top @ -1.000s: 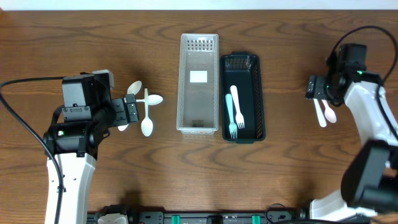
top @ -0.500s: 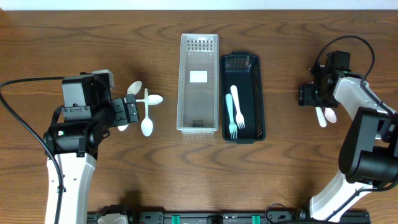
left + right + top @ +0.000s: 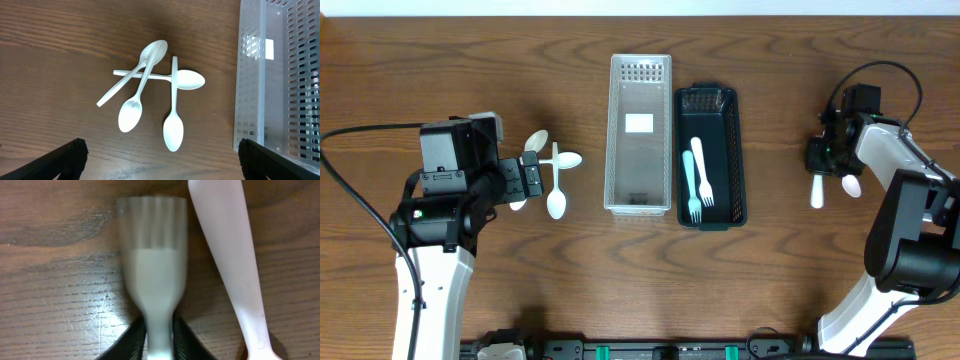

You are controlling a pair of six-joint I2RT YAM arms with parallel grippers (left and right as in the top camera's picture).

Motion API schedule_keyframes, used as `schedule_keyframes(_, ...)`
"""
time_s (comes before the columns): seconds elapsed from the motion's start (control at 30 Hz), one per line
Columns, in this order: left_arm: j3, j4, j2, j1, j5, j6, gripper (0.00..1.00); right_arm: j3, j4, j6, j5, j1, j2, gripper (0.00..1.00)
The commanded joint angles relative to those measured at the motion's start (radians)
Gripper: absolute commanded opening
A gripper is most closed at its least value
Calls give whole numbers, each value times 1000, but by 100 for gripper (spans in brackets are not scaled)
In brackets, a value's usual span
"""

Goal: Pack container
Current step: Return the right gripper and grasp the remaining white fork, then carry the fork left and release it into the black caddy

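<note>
My right gripper [image 3: 159,341] is shut on the neck of a white plastic fork [image 3: 153,255], blurred, tines pointing away from the camera. From overhead the right gripper [image 3: 820,157] sits at the right side of the table, and the fork's handle [image 3: 815,190] sticks out below it. A pale spoon [image 3: 227,245] lies just right of the fork. My left gripper [image 3: 160,156] hangs open above the table near several white spoons [image 3: 172,110], holding nothing. A clear slotted container [image 3: 639,200] and a black container [image 3: 740,150] stand side by side mid-table.
The black container holds a blue fork [image 3: 690,185] and a white fork [image 3: 702,172]. The clear container's wall [image 3: 250,90] lies just right of the spoon pile. Cables run from both arms along the table's sides.
The right gripper has closed on the white fork. The fork has shifted a little left, away from the pale spoon. The left arm has not moved.
</note>
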Motion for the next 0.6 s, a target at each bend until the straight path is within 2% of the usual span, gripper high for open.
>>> schedule_keyframes(0.0, 18, 0, 5, 4, 3, -1, 98, -6, -16, 74, 21, -11, 26, 11)
schedule_keyframes(0.27, 18, 0, 5, 4, 3, -1, 98, 15, -78, 121, 20, -7, -77, 1)
schedule_keyframes(0.43, 18, 0, 5, 4, 3, -1, 98, 63, -112, 164, -91, 46, -282, 1)
schedule_keyframes(0.57, 18, 0, 5, 4, 3, -1, 98, 78, -93, 183, -153, 151, -467, 1)
